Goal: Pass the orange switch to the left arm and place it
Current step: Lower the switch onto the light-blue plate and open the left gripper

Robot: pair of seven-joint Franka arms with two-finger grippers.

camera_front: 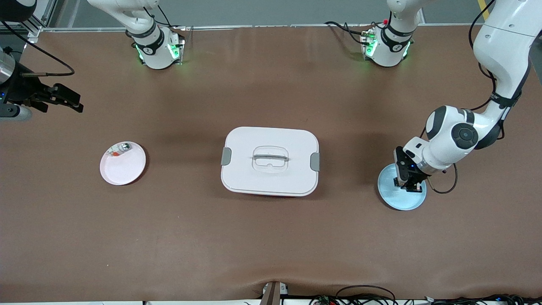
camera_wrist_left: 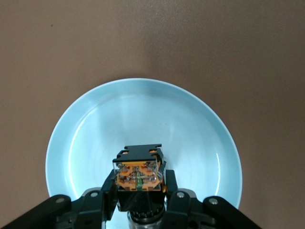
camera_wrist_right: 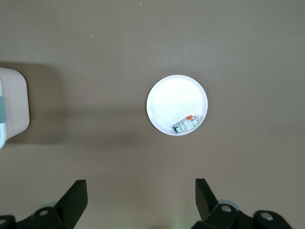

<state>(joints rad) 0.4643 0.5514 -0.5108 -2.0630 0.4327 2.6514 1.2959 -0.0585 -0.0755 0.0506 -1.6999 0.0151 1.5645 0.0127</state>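
From the front camera, the box (camera_front: 270,161) sits closed in the middle of the table, lid on and a grey latch at each end. Toward the left arm's end lies a pale blue plate (camera_front: 402,195), and the left gripper (camera_front: 407,185) is down over it. Toward the right arm's end lies a white plate (camera_front: 123,165) with a small silver-and-green part (camera_front: 120,148) near the rim that faces the robots. The right gripper (camera_front: 67,101) hangs above bare table at that end, closer to the robots' side than the white plate, and waits.

In the left wrist view, the left gripper (camera_wrist_left: 141,198) has its fingers (camera_wrist_left: 108,193) closed against the sides of the orange switch (camera_wrist_left: 139,175), which is over the blue plate (camera_wrist_left: 143,119). Whether the switch touches the plate or is just clear of it is hard to tell.

In the right wrist view, the right gripper (camera_wrist_right: 140,198) has its fingers (camera_wrist_right: 76,195) spread wide with nothing between them. Below lie the white plate (camera_wrist_right: 174,98), with the small part (camera_wrist_right: 187,125) at its rim, and one end of the box (camera_wrist_right: 12,107).
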